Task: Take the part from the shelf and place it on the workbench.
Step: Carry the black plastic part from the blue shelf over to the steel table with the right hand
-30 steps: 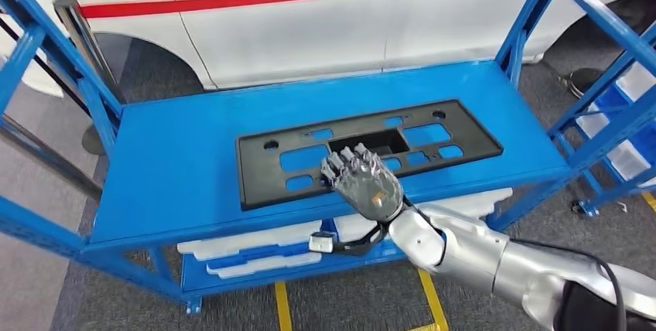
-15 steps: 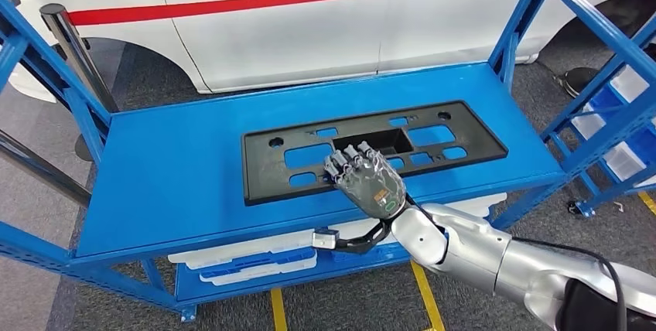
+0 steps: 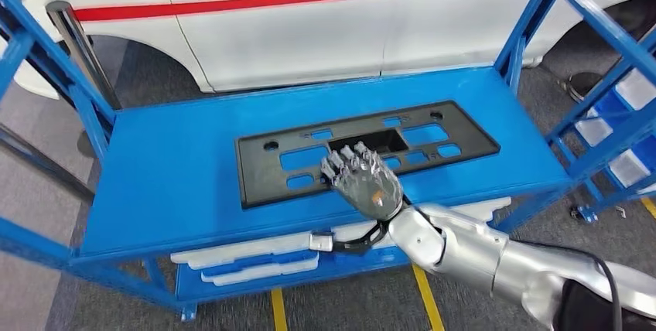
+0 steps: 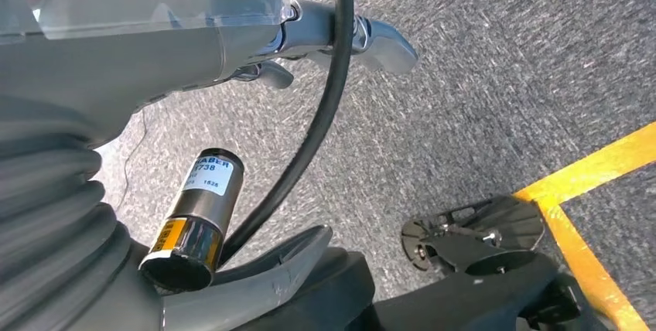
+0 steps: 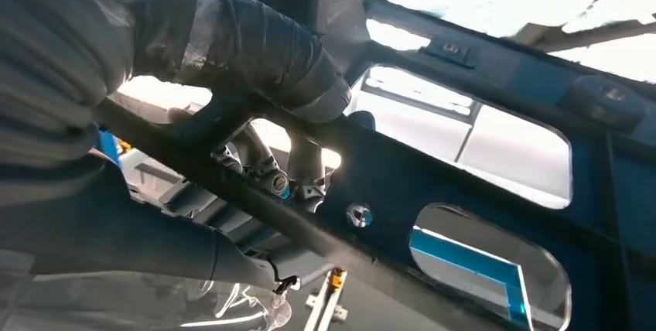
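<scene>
1. A white car (image 3: 309, 22) with a red stripe stands behind the blue shelf (image 3: 170, 168).
2. The black part (image 3: 263, 168), a flat panel with cut-outs, is held above the shelf's top deck.
3. The right hand (image 3: 362, 179) grips the part's near edge, thumb (image 5: 263, 45) on one face, fingers (image 5: 267, 172) on the other.
4. The left hand (image 4: 155, 45) hangs over grey floor; I cannot tell its finger state.

Blue shelf uprights (image 3: 534, 18) flanking open room above part (image 3: 363, 145)
</scene>
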You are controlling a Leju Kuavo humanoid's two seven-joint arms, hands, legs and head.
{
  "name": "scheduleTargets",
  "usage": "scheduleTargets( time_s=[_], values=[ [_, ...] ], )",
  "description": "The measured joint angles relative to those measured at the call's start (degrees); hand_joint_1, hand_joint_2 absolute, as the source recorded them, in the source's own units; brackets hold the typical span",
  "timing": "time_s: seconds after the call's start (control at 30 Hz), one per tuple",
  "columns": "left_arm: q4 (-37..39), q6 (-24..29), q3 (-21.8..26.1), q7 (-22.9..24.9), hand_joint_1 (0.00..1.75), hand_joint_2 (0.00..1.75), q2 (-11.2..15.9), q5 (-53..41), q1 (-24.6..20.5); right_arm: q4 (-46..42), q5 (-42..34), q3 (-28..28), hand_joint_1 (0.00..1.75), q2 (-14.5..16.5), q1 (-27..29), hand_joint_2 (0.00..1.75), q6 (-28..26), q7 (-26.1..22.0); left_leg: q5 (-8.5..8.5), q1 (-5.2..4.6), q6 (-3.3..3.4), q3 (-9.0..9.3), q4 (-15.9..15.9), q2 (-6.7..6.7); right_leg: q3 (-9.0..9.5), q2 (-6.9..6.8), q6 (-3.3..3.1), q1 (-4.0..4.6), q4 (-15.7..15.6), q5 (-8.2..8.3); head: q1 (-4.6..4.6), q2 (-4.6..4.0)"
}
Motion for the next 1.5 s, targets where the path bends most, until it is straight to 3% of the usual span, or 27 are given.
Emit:
scheduleTargets(
  time_s=[0.1, 0.2, 0.23, 0.27, 0.3, 0.33, 0.37, 0.43, 0.5, 0.6, 0.67, 0.73, 0.77, 0.8, 0.87, 0.93, 1.0, 1.1, 1.17, 1.23, 1.27, 1.3, 1.33, 1.4, 1.43, 1.5],
  values=[
    [0.0, 0.0, 0.0, 0.0, 0.00, 1.75, 0.0, 0.0, 0.0, 0.0, -0.1, 0.0, 1.75, 0.0, -0.1, 1.75, 0.0, 0.0, -1.35, 0.12, -0.86, -0.43, 1.4, -0.01, 0.30, 0.05, -1.18, -0.34, -0.7, -0.01, -0.02, 0.00],
    [0.0, 0.0, 0.0, 0.0, 0.00, 1.75, 0.0, 0.0, -0.1, 0.0, -0.1, 0.0, 1.75, 0.0, -0.2, 1.75, 0.0, 0.0, -6.12, 0.26, -1.46, -4.92, 10.9, 0.00, 0.52, 0.04, -1.88, -0.38, -1.0, -0.03, -0.05, 0.00],
    [0.0, 0.0, 0.0, 0.0, 0.00, 1.75, 0.0, 0.0, -0.1, 0.0, -0.1, 0.0, 1.75, 0.0, -0.1, 1.75, 0.0, 0.0, -7.18, 0.28, -1.58, -6.74, 14.4, 0.00, 0.54, 0.04, -1.93, -0.31, -1.0, -0.06, -0.04, 0.00],
    [0.0, 0.0, 0.0, 0.0, 0.00, 1.75, 0.0, 0.0, -0.1, 0.0, -0.1, 0.0, 1.75, 0.0, -0.1, 1.75, 0.0, 0.0, -7.13, 0.28, -1.61, -7.86, 16.2, 0.00, 0.57, 0.05, -1.97, -0.24, -1.0, -0.10, -0.04, 0.00],
    [0.0, 0.0, 0.0, 0.0, 0.00, 1.75, 0.0, 0.0, 0.0, 0.0, -0.1, 0.0, 1.75, 0.0, -0.1, 1.75, 0.0, 0.0, -5.87, 0.27, -1.52, -7.93, 15.9, 0.00, 0.64, 0.09, -1.99, -0.18, -0.9, -0.15, -0.04, 0.00],
    [0.0, 0.0, 0.0, 0.0, 0.00, 1.75, 0.0, 0.0, 0.0, 0.0, -0.1, 0.0, 1.75, 0.0, -0.1, 1.75, 0.0, 0.0, -3.70, 0.25, -1.32, -6.98, 13.4, 0.00, 0.76, 0.17, -1.98, -0.13, -0.9, -0.22, -0.04, 0.00],
    [0.0, 0.0, 0.0, 0.0, 0.00, 1.75, 0.1, 0.0, 0.0, 0.0, -0.1, 0.0, 1.75, 0.0, -0.1, 1.75, 0.0, 0.0, -1.31, 0.21, -1.00, -5.34, 9.4, -0.01, 0.91, 0.24, -1.92, -0.09, -0.9, -0.31, -0.04, 0.00],
    [0.0, 0.0, 0.0, 0.0, 0.00, 1.75, 0.1, 0.0, 0.0, 0.0, -0.1, 0.0, 1.75, 0.0, -0.2, 1.75, 0.0, 0.0, 1.22, -0.08, -0.37, -2.18, 2.8, -0.04, 1.03, 0.33, -1.61, 0.08, -0.9, -0.42, -0.04, 0.00],
    [0.0, 0.0, 0.0, 0.0, 0.00, 1.75, 0.1, 0.0, 0.0, 0.0, -0.1, 0.0, 1.75, 0.0, -0.2, 1.75, 0.0, 0.0, 1.06, -0.38, 0.01, -1.11, 0.7, -0.08, 0.99, 0.33, -1.09, 0.14, -0.9, -0.35, -0.03, 0.00],
    [0.0, 0.0, 0.0, 0.0, 0.00, 1.75, 0.0, 0.0, 0.0, 0.0, -0.1, 0.0, 1.75, 0.0, -0.2, 1.75, 0.0, 0.0, 1.41, -0.03, 0.86, -0.73, -0.7, 0.01, 0.69, 0.24, -0.08, 0.11, -0.3, -1.08, -0.01, 0.00],
    [0.0, 0.0, 0.0, 0.0, 0.00, 1.75, 0.0, 0.0, 0.0, 0.0, -0.1, -0.1, 1.75, 0.0, -0.2, 1.75, 0.0, 0.0, 1.73, 0.15, 1.42, -0.49, -1.2, 0.14, -1.39, 0.20, 0.30, -0.01, 4.5, -4.04, 0.01, 0.00],
    [0.0, 0.0, 0.0, 0.0, 0.00, 1.75, 0.0, 0.0, 0.0, 0.0, -0.1, 0.0, 1.75, 0.0, 0.0, 1.75, 0.0, 0.0, 1.74, 0.11, 1.59, -0.49, -1.2, 0.16, -4.94, 0.21, 0.62, -0.12, 12.1, -7.29, 0.02, 0.00],
    [0.0, 0.0, 0.0, 0.0, 0.00, 1.75, 0.0, 0.0, 0.0, 0.0, -0.1, 0.0, 1.75, 0.0, 0.1, 1.75, 0.0, 0.0, 1.70, 0.10, 1.59, -0.47, -1.2, 0.13, -6.16, 0.20, 0.78, -0.18, 14.5, -7.65, 0.03, 0.00],
    [0.0, 0.0, 0.0, 0.0, 0.00, 1.75, 0.0, 0.0, 0.0, 0.1, -0.1, 0.0, 1.75, 0.0, 0.2, 1.75, 0.0, 0.0, 1.62, 0.11, 1.56, -0.43, -1.1, 0.09, -6.42, 0.19, 0.89, -0.28, 14.8, -6.80, 0.03, 0.00],
    [0.0, 0.0, 0.0, 0.0, 0.00, 1.75, -0.1, 0.0, 0.1, 0.1, -0.1, 0.0, 1.75, 0.0, 0.1, 1.75, 0.0, 0.0, 1.25, 0.15, 1.35, -0.31, -0.7, 0.01, -3.84, 0.09, 0.96, -0.50, 9.0, -2.59, 0.04, 0.00],
    [0.0, 0.0, 0.0, 0.0, 0.00, 1.75, -0.1, 0.0, 0.1, 0.1, -0.1, 0.0, 1.75, 0.0, 0.0, 1.75, 0.0, 0.0, 0.76, 0.03, 0.91, -0.42, -0.2, -0.04, -0.31, 0.01, 0.68, -0.40, 2.3, -0.20, 0.03, 0.00],
    [0.0, 0.0, 0.0, 0.0, 0.00, 1.75, -0.1, 0.0, 0.0, 0.1, -0.1, 0.0, 1.75, 0.0, 0.0, 1.75, 0.0, 0.0, 0.54, -0.15, 0.44, -0.60, 0.2, -0.10, 0.86, 0.03, 0.17, -0.09, 0.0, -0.47, 0.02, 0.00],
    [0.0, 0.0, 0.0, 0.0, 0.00, 1.75, -0.1, 0.0, 0.0, 0.1, -0.1, 0.0, 1.75, 0.0, -0.1, 1.75, 0.0, 0.0, -0.19, -0.12, -0.42, -0.88, 0.9, -0.11, 0.77, 0.10, -0.85, -0.33, -0.7, -0.41, 0.00, 0.00],
    [0.0, 0.0, 0.0, 0.0, 0.00, 1.75, -0.1, 0.0, 0.0, 0.0, -0.1, 0.0, 1.75, 0.0, -0.1, 1.75, 0.0, 0.0, -3.00, 0.05, -1.03, -2.81, 5.2, -0.10, 0.88, 0.09, -1.52, -0.54, -1.0, -0.29, -0.01, 0.00],
    [0.0, 0.0, 0.0, 0.0, 0.00, 1.75, -0.1, 0.0, 0.0, 0.0, -0.1, 0.0, 1.75, 0.0, -0.1, 1.75, 0.0, 0.0, -6.50, 0.16, -1.45, -6.46, 13.1, -0.10, 0.87, 0.06, -1.77, -0.47, -1.0, -0.33, -0.02, 0.00],
    [0.0, 0.0, 0.0, 0.0, 0.00, 1.75, -0.1, 0.0, -0.1, 0.0, -0.1, 0.0, 1.75, 0.0, -0.1, 1.75, 0.0, 0.0, -7.20, 0.18, -1.58, -7.93, 16.0, -0.09, 0.89, 0.04, -1.81, -0.44, -1.0, -0.37, -0.01, 0.00],
    [0.0, 0.0, 0.0, 0.0, 0.00, 1.75, -0.1, 0.0, 0.0, 0.1, -0.1, 0.0, 1.75, 0.0, 0.0, 1.75, 0.0, 0.0, -6.68, 0.18, -1.61, -8.55, 16.9, -0.09, 0.94, 0.05, -1.81, -0.42, -1.0, -0.40, -0.01, 0.00],
    [0.0, 0.0, 0.0, 0.0, 0.00, 1.75, 0.0, 0.0, 0.0, 0.1, -0.1, 0.0, 1.75, 0.0, 0.0, 1.75, 0.0, 0.0, -4.97, 0.18, -1.54, -8.02, 15.5, -0.09, 1.03, 0.09, -1.78, -0.42, -1.0, -0.45, -0.02, 0.00],
    [0.0, 0.0, 0.0, 0.0, 0.00, 1.75, 0.0, 0.0, 0.1, 0.1, -0.1, 0.0, 1.75, 0.0, 0.0, 1.75, 0.0, 0.0, -0.53, 0.17, -1.14, -4.68, 7.9, -0.10, 1.29, 0.17, -1.58, -0.42, -0.9, -0.64, -0.01, 0.00],
    [0.0, 0.0, 0.0, 0.0, 0.00, 1.75, 0.0, 0.0, 0.1, 0.1, -0.1, 0.0, 1.75, 0.0, -0.1, 1.75, 0.0, 0.0, 0.80, 0.05, -0.89, -3.00, 4.3, -0.12, 1.29, 0.21, -1.40, -0.36, -0.9, -0.69, -0.01, 0.00],
    [0.0, 0.0, 0.0, 0.0, 0.00, 1.75, 0.0, 0.0, 0.0, 0.0, -0.1, 0.0, 1.75, 0.0, -0.1, 1.75, 0.0, 0.0, 1.30, -0.20, -0.49, -1.47, 1.0, -0.19, 1.17, 0.23, -0.90, -0.24, -0.9, -0.54, -0.01, 0.00]
  ],
)
